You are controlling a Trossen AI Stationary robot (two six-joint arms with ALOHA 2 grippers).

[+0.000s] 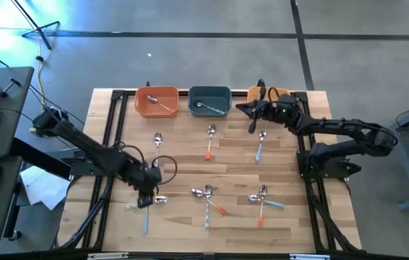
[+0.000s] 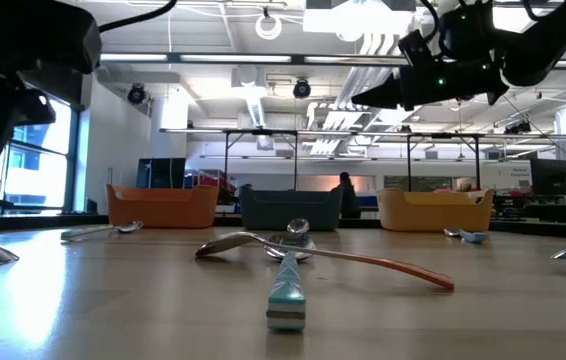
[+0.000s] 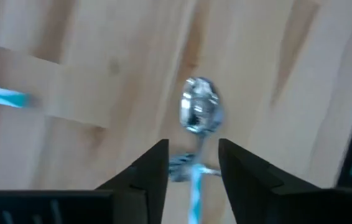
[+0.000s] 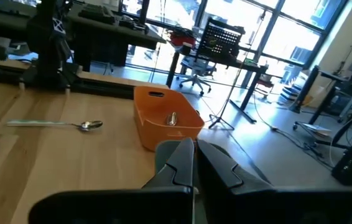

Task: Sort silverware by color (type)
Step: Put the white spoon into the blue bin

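Hovering low near the front-left corner of the surface [image 1: 190, 155], the left end effector [image 1: 145, 198] has its fingers [image 3: 148, 171] spread, straddling the handle of a light-blue-handled spoon [image 3: 199, 124]; the shiny bowl sits just past the fingertips. Can't tell if the pads touch the handle. A second blue handle [image 3: 2, 95] lies well apart on the bare wood.

The right end effector [image 1: 251, 109] is raised over the back edge, between the teal bin [image 1: 210, 101] and the yellow bin [image 1: 280, 93], fingers pressed together, nothing held.

Silverware layout:
- orange bin [image 1: 157, 101]: one silver piece [image 1: 162, 103] inside
- teal bin: one silver spoon [image 1: 207, 108] inside
- mid surface: blue-handled spoon [image 1: 157, 140], orange-handled spoon [image 1: 209, 141], blue-handled spoon [image 1: 261, 144], set well apart in a row
- front centre: crossed cluster [image 1: 208, 198], orange and blue handles touching
- front right: second crossed cluster [image 1: 264, 198], orange and blue
- front-left: blue-handled piece [image 1: 145, 220] near the front edge

A person [image 2: 344, 195] shows in the room beyond the bins.
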